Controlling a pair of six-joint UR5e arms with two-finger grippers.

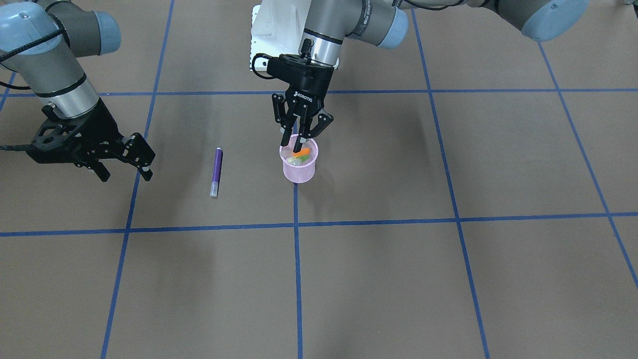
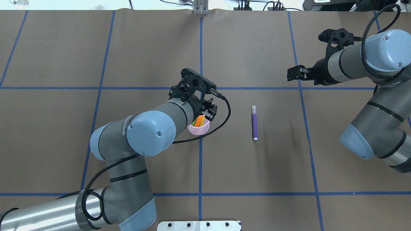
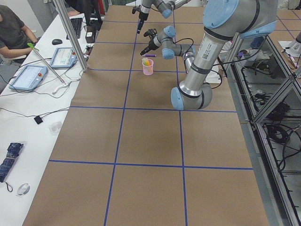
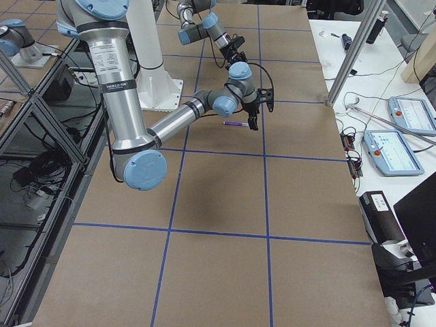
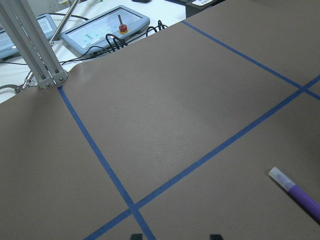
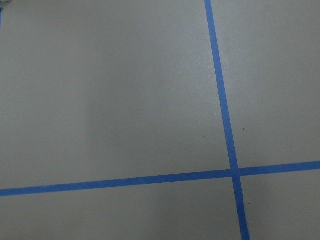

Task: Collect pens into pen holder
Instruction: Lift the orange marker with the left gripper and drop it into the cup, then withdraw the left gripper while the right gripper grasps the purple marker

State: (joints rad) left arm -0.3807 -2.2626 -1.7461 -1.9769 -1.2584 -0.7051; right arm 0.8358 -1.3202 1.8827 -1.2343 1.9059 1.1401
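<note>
The pink mesh pen holder (image 1: 298, 169) stands near the table's middle, with the orange pen (image 1: 302, 152) and the green pen (image 1: 299, 160) leaning inside it. My left gripper (image 1: 299, 139) hangs just above the holder's rim, jaws open and empty; the overhead view (image 2: 207, 112) shows it over the holder (image 2: 198, 129). The purple pen (image 1: 217, 172) lies flat on the table beside the holder, apart from it, and also shows in the overhead view (image 2: 254, 123) and the left wrist view (image 5: 300, 196). My right gripper (image 1: 124, 173) is open and empty, raised well beyond the purple pen.
Brown table cover with a blue tape grid. The robot's white base plate (image 1: 264, 35) sits at the robot's side. A side bench holds teach pendants (image 3: 28, 77) and cables, with a seated person (image 3: 14, 33). A metal post (image 5: 35, 50) stands at the table edge.
</note>
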